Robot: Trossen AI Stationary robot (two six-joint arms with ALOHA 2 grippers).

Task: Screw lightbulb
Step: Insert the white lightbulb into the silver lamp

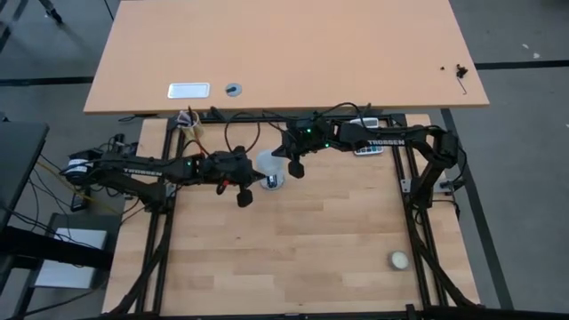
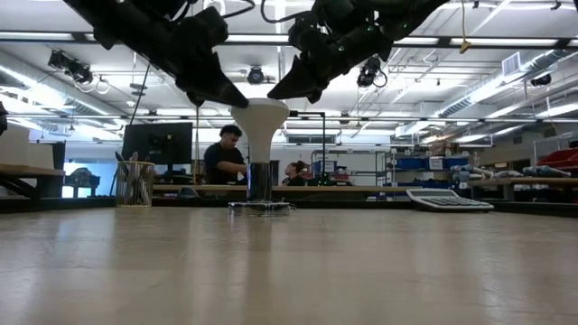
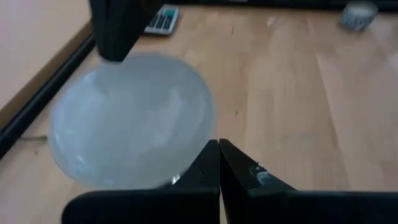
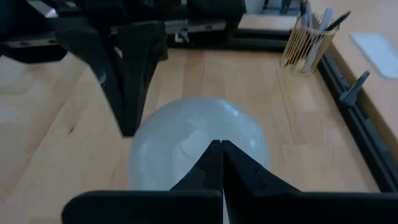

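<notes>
Left gripper [image 1: 245, 197]: fingers pressed together, holding nothing, its tips just beside the lightbulb's dome.
Right gripper [image 1: 292, 169]: fingers also pressed together and empty, on the dome's other side, opposite the left gripper.
Lightbulb [image 2: 259, 126]: between the two grippers, upright, dome up, base down in the socket [image 2: 259, 207] on the wooden table [image 1: 311, 249]; whether either gripper touches it cannot be told.
In the way: each gripper faces the other across the dome.
Calculator [image 2: 449, 200]: behind the right gripper, near the table's edge.
Cream cylinder [image 1: 399, 260]: well apart, at the table's near right corner.
Pencil cup [image 4: 305, 38]: beyond the left gripper.
</notes>
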